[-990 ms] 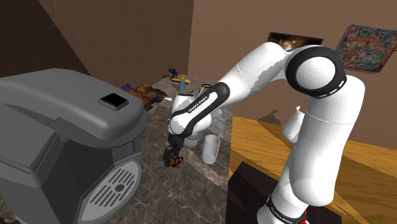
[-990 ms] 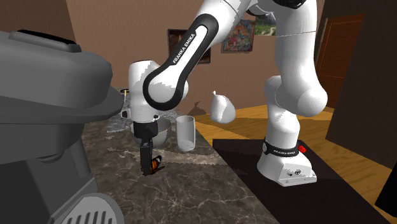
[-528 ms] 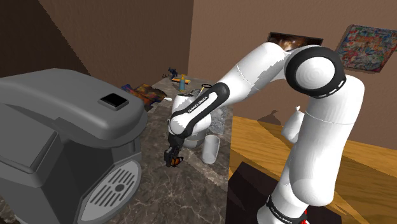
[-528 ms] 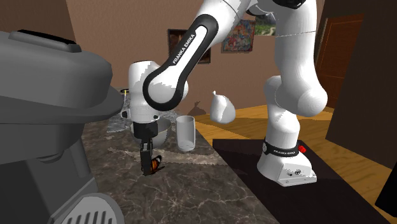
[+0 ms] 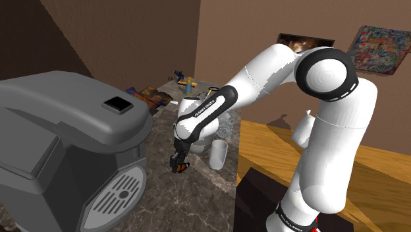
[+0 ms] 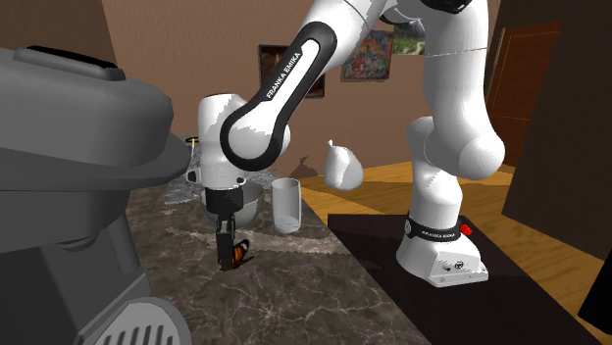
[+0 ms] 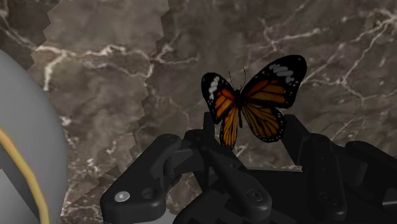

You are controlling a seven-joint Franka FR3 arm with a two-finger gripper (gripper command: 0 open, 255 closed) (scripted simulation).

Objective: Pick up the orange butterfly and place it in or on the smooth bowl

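Butterfly (image 7: 251,105) (image 5: 179,165) (image 6: 238,253): thin flat wings are spread wide, orange crossed by black veins, edged in black with white spots. Two fine feelers are seen at the head.
Place of butterfly: it is found between the two fingers (image 7: 305,146), low over the counter (image 7: 127,51) (image 5: 197,181) (image 6: 294,284), near the bowl. Whether it is lifted clear of the stone cannot be told.
Gripper (image 7: 251,126) (image 5: 176,163) (image 6: 229,257): black, matt and angular, it is pointed down at the counter. Its fingers are closed in against the wing edges, so the butterfly is clasped.
Bowl (image 7: 25,146) (image 5: 205,142): a smooth, pale, rounded wall is shown, with a thin yellow line curving across it. In the shoulder view it is partly covered by the forearm (image 5: 204,115).
Counter: dark brown polished stone, run through with white veins.
Cup (image 5: 219,153) (image 6: 285,204): a plain pale cylinder is stood just beside the bowl.
Coffee machine (image 5: 72,151) (image 6: 69,167): a bulky grey body with a round slotted grille is set close at the shoulder view's left of the gripper.
Stand (image 5: 257,198): a dark box is placed at the counter's end.
Surroundings: a wooden floor (image 5: 276,142) and a brown wall (image 5: 250,26) hung with pictures (image 5: 379,49) are seen behind.
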